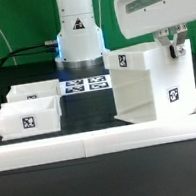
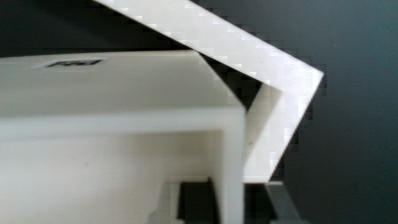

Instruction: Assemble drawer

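Outwardly, the shell stands upright on the desk, with two trays well apart toward the exterior view's left of it. The end effector meets the shell's top edge. From the wrist, its jaws straddle one thin shell wall; I cannot tell whether they pinch it. It is probably light, stiff, slick plastic, best held by that wall.

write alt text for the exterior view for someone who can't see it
A two-finger gripper hangs at the top edge of a tall white plastic box shell at the exterior view's right. At the left sit two small white open-top trays, the nearer tray and the farther tray, behind a long low white border wall.
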You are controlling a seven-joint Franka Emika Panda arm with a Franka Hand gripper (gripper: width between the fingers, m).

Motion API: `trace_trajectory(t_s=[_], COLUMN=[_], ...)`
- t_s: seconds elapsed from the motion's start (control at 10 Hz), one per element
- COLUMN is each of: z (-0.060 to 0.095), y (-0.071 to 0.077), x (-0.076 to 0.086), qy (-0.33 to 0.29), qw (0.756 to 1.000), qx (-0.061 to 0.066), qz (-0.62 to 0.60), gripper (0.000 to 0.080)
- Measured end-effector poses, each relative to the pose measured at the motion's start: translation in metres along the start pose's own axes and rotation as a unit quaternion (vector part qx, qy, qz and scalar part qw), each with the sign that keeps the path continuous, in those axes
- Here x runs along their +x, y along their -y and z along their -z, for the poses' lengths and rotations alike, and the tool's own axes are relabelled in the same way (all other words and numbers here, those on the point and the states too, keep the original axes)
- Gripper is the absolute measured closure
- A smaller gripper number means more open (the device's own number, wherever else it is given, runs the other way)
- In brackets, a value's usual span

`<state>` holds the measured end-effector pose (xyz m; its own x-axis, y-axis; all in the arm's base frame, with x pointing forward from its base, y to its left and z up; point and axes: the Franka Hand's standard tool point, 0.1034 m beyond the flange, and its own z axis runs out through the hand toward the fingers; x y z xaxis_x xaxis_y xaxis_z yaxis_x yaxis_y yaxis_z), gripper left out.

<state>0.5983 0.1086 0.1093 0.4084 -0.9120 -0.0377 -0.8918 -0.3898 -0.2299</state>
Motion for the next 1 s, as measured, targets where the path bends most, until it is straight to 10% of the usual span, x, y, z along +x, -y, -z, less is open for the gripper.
trace_trajectory(t_s=[0.5, 1.0], z=[-0.007, -0.01], y=[-0.006, 0.004], x=[0.001, 0.002], qy=[0.019, 0.022], qw=[0.962, 0.971], qx=[0.0, -0.001], qz=[-0.273, -0.239], gripper=[0.0758, 0.0757])
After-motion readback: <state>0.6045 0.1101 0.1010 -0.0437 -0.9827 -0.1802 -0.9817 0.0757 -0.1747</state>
